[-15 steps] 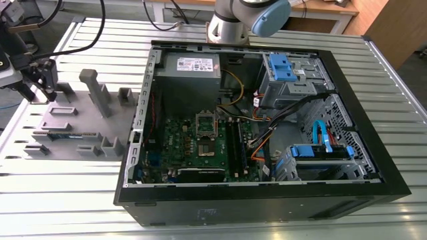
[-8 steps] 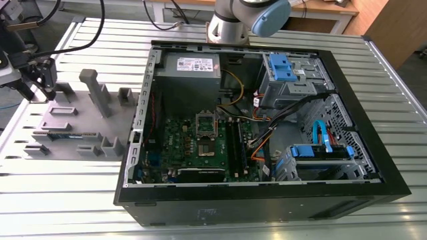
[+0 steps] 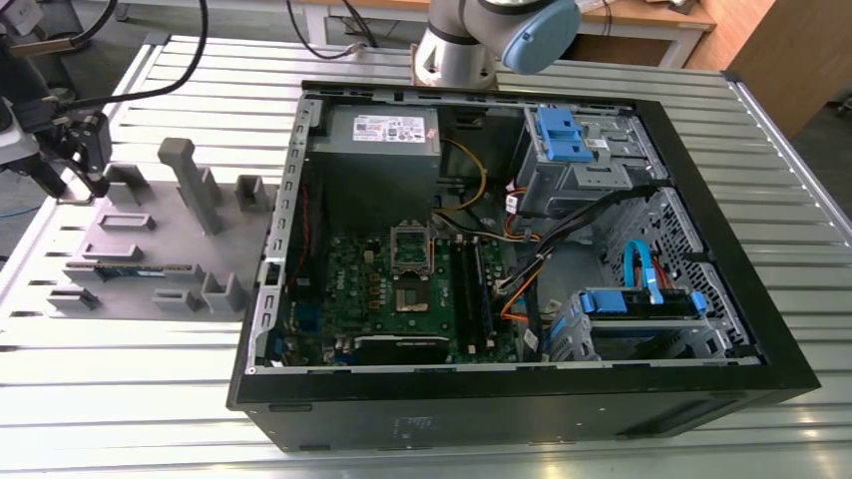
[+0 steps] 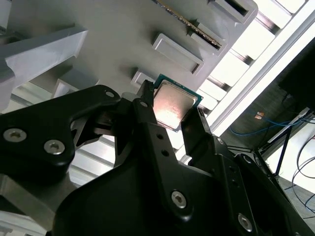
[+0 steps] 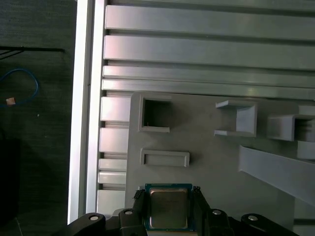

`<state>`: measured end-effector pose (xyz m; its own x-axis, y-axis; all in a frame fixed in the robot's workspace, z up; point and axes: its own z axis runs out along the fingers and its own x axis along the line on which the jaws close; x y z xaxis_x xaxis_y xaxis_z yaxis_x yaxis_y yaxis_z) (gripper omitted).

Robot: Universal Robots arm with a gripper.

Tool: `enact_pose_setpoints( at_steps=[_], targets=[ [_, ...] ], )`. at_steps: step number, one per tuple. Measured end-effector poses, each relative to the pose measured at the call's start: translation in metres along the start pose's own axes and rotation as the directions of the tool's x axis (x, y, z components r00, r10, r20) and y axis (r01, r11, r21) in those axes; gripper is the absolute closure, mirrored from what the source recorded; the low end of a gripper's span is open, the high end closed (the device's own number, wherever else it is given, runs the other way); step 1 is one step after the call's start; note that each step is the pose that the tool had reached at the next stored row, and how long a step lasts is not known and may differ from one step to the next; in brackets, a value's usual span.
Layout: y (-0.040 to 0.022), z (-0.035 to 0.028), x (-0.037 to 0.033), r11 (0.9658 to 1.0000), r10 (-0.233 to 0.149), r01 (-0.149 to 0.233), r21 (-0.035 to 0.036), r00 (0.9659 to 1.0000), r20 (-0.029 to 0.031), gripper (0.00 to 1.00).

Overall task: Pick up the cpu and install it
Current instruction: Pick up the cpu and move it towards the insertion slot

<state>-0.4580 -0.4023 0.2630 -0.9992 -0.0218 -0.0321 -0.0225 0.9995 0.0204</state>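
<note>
The cpu, a small flat square chip with a shiny silver-grey metal top and a green rim, sits clamped between the two black fingers of the black gripper. The jaws press on opposite edges of it in both wrist views. In the exterior view the gripper hangs over the corner of a grey plastic fixture plate with pockets and posts, at the exterior view's left. I cannot tell whether the chip touches the plate. The open black computer case with its green motherboard lies well apart, on the slatted aluminium table.
</note>
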Motion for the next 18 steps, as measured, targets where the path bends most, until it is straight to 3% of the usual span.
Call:
enact_pose_setpoints(
  at_steps=[18],
  targets=[
    [0.0002, -0.0097, -0.0003, 1.0000, 0.000, 0.000, 0.0001, 1.0000, -0.0003, 0.53]
  ],
)
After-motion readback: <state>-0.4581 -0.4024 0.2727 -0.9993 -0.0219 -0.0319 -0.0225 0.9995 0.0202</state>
